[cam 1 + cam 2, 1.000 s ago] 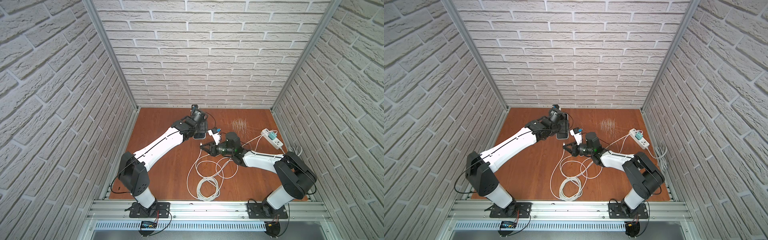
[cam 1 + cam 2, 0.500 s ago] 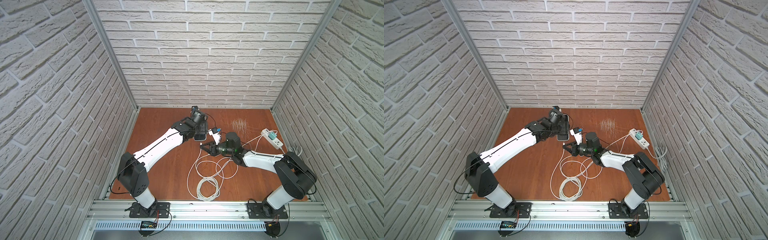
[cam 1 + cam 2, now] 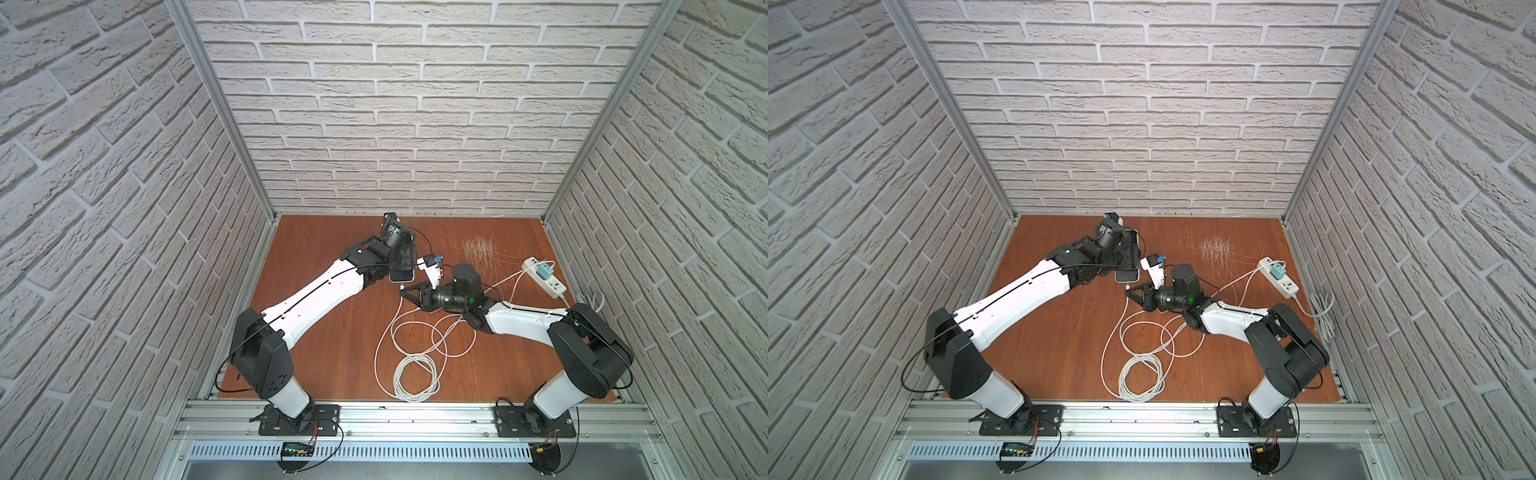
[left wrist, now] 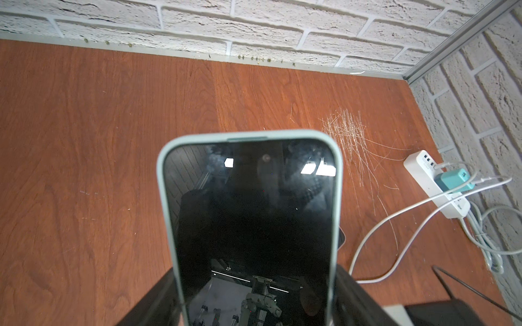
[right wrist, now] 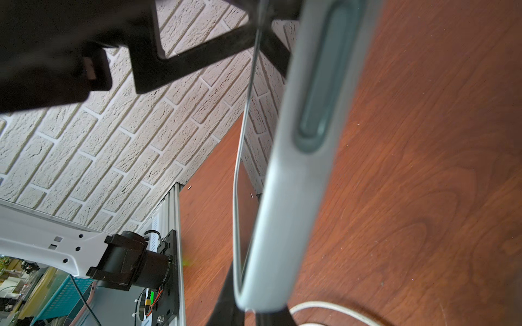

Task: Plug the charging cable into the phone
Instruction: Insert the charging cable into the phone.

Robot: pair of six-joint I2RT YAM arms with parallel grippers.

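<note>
The phone (image 4: 251,214), its dark screen glossy with reflections inside a pale grey-green case, is clamped by its long edges between the widely spread fingers of the left gripper (image 3: 405,259). It is held screen up, well apart from the power strip (image 3: 544,277), on that strip's left-arm side. At the phone's end facing the arms' bases, the right gripper (image 3: 404,291) is pinched closed on the plug end of the white charging cable (image 3: 415,368); whether the plug is seated cannot be told. The cable runs in loose loops across the wooden table (image 3: 324,340) to a teal charger (image 3: 542,272) on the strip.
</note>
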